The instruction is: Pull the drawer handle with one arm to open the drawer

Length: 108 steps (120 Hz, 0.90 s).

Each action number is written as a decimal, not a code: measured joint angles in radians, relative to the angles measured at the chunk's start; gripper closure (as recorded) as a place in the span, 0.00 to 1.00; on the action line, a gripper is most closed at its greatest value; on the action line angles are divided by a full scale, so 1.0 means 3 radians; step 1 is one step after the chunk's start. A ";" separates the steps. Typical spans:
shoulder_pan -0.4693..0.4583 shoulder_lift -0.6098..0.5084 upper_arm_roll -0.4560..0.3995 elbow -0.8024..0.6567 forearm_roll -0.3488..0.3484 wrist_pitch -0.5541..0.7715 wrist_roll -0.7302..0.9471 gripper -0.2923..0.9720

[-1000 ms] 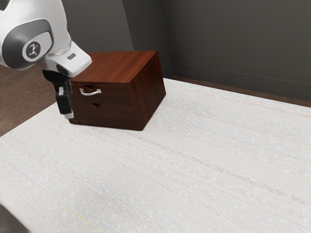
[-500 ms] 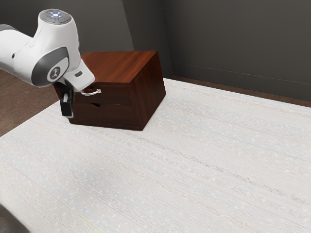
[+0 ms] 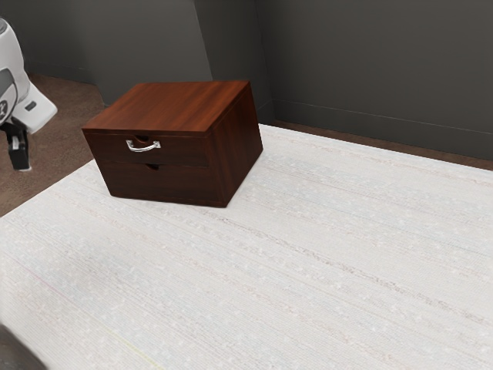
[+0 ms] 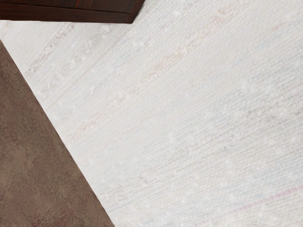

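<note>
The wooden cabinet (image 3: pixel 173 108) sits at the far corner of the pale surface (image 3: pixel 308 254), toward the exterior view's left. Its front is turned toward the arm's side, so the metal handle (image 3: pixel 143 145) on the top drawer (image 3: pixel 181 150) is open to a straight pull. The drawer front lies flush with the cabinet, so it looks shut and the pull not yet begun. The gripper (image 3: pixel 18 154) hangs at the exterior view's left edge over the brown floor (image 3: pixel 62 131), well apart from the handle and holding nothing. It is cut off by the frame, so I cannot tell whether it is open or closed. In the wrist view only the cabinet's bottom edge (image 4: pixel 71 12) shows, beyond the surface (image 4: pixel 189 118) and floor (image 4: pixel 28 165).
</note>
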<state>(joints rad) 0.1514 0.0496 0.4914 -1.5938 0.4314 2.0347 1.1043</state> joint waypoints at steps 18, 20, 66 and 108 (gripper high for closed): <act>0.0061 0.0219 0.0026 0.0012 -0.0112 0.0357 0.0075 0.23; 0.0050 0.0251 0.0021 0.0025 -0.0125 0.0396 0.0083 0.23; -0.0027 0.0528 -0.0344 0.0084 -0.0300 0.0680 0.0205 0.24; -0.0003 0.0697 -0.0342 0.0252 -0.0326 0.0726 0.0268 0.31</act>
<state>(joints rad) 0.1507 0.2587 0.3889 -1.5183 0.3335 2.2526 1.1848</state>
